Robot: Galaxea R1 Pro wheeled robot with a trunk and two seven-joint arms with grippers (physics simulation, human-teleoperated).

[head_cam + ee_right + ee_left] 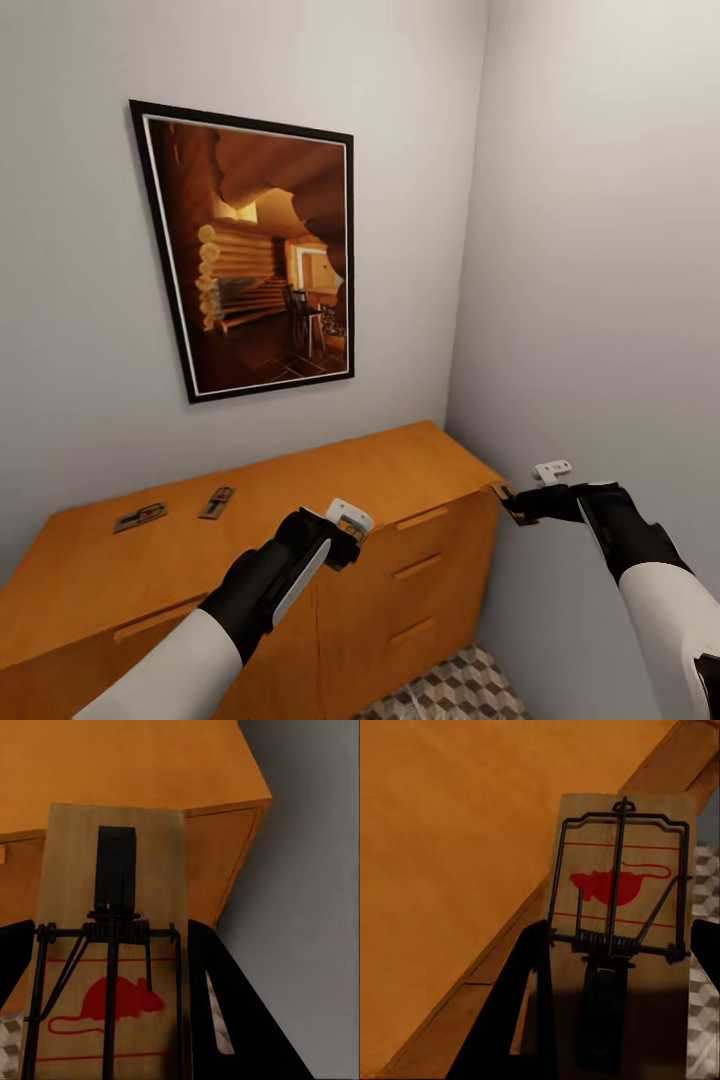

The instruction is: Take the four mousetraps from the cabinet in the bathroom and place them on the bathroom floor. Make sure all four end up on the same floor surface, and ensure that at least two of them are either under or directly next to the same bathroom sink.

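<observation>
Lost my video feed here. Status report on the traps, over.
Left gripper shut on one mousetrap; right gripper shut on another. Two mousetraps on the cabinet top. Nothing in the way.

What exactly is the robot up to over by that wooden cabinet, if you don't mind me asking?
It is collecting mousetraps from the orange-brown cabinet. Each arm already holds one: the left end effector grips a mousetrap above the cabinet's front edge, and the right end effector holds another mousetrap just past the cabinet's right corner, near the wall. Two more mousetraps lie flat on the cabinet top, below a framed picture. None sits on the patterned floor yet.
</observation>
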